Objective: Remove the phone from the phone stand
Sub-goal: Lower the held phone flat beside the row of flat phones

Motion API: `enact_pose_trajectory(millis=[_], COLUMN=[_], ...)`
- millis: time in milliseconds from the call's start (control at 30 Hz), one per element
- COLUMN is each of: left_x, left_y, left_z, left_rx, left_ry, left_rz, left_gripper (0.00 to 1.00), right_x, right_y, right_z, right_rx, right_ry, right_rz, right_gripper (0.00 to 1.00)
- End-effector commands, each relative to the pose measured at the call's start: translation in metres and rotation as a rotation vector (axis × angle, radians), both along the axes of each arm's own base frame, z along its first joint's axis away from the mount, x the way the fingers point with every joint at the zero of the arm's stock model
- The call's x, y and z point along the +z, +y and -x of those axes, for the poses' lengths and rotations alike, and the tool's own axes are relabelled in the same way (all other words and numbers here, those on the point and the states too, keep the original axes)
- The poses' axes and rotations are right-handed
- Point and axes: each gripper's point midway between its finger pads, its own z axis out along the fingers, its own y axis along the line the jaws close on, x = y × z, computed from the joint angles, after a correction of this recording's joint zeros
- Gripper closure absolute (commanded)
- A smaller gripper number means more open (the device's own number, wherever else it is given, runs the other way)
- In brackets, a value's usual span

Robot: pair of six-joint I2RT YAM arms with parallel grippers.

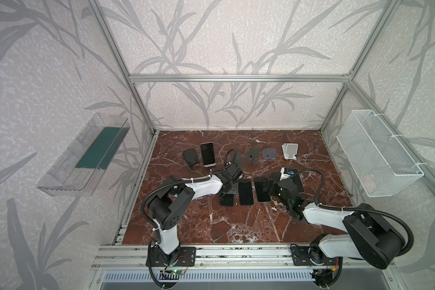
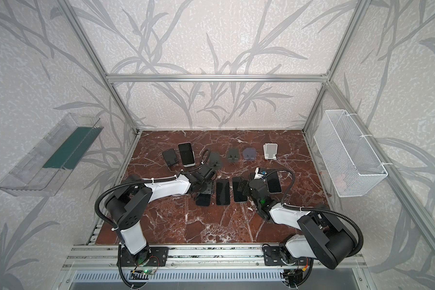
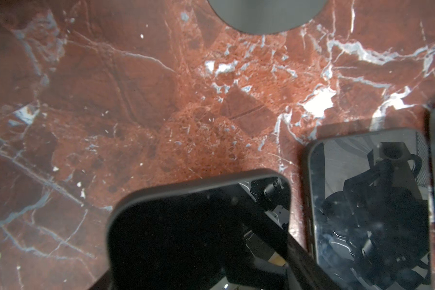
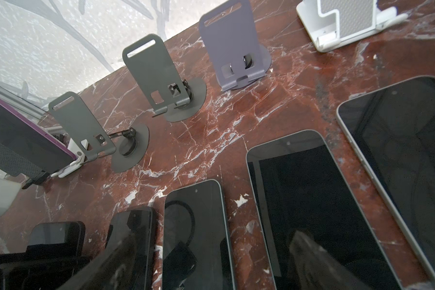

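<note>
My left hand (image 1: 226, 193) points down at the worktop (image 1: 211, 226). It looks pressed onto a small black phone (image 1: 227, 200), low at the left end of the near row of phones. I think I am laying it down there, lined up with the others. My right hand (image 1: 270, 187) hangs spread and empty just above a flat phone (image 1: 262, 190), out of the way. One more phone (image 1: 207, 153) leans on a white stand (image 1: 209, 165) far back on the left, and that one is not off yet. The grey stand (image 1: 237, 158) beside it is empty. I cannot see my left fingers well. The hand's own body covers them from above, and the left wrist view cuts the small black phone off at the picture edge. I cannot tell if it touches the worktop yet.
</note>
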Motion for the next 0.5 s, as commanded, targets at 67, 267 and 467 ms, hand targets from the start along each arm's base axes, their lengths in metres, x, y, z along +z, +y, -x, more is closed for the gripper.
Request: enact_pose_trajectory(millis=[67, 267, 467], left_x=[-0.003, 0.001, 0.0], left_y=[0.004, -0.002, -0.013], left_z=[-0.001, -0.003, -0.006], left_rx=[0.024, 0.038, 0.057], left_ry=[0.007, 0.007, 0.02], left_rz=[-0.03, 0.003, 0.058], left_gripper=[0.28, 0.27, 0.26], right_x=[0.006, 0.008, 0.008], right_y=[0.005, 0.006, 0.006], right_z=[-0.005, -0.006, -0.006], right_rx=[0.007, 0.008, 0.01], right_ry=[-0.011, -0.013, -0.013], right_rz=[-0.007, -0.009, -0.008], right_gripper=[0.04, 0.04, 0.04])
